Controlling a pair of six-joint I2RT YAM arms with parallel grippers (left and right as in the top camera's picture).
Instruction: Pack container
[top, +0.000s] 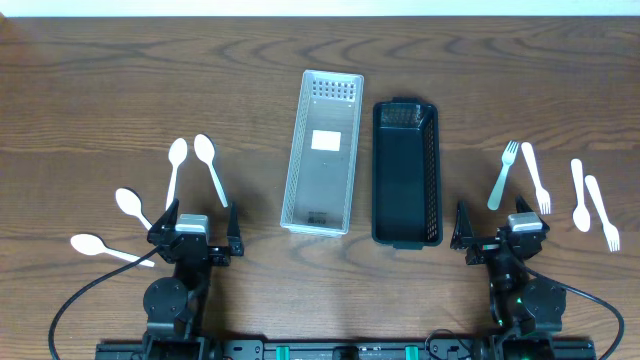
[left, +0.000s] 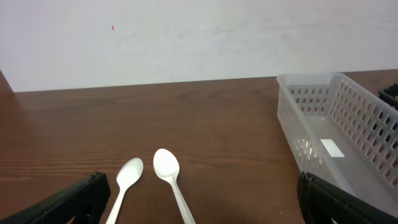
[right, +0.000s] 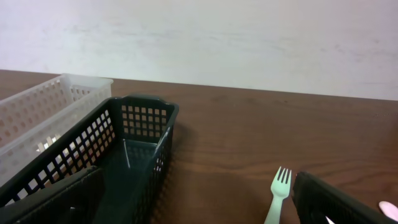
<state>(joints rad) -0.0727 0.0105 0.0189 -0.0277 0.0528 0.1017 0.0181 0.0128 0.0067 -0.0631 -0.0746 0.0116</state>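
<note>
On the wooden table (top: 100, 80), two long slotted containers are being shown at the centre, set side by side and running lengthwise away from the arms. The white container (top: 322, 150) is being seen on the left and the black container (top: 407, 175) on the right, close together but not touching. A pale rectangular label (top: 325, 141) is being displayed on the floor of the white container.

Near the front edge, the left gripper (top: 200, 218) is being held well above the table with its jaws spread wide and closed on nothing. The right gripper (top: 500, 228) is being held in the same way, jaws fully apart and gripping nothing.

Four white spoons (top: 209, 165) are being shown lying on the table left of the white container: two just beyond the left gripper and two farther to its left. One pale green fork and one white fork (top: 503, 172) are being shown right of the black container, just beyond the right gripper, with two further white utensils (top: 602, 210) lying farther right.

In the left wrist view, two spoons are being framed between the black fingers (left: 68, 202).
</note>
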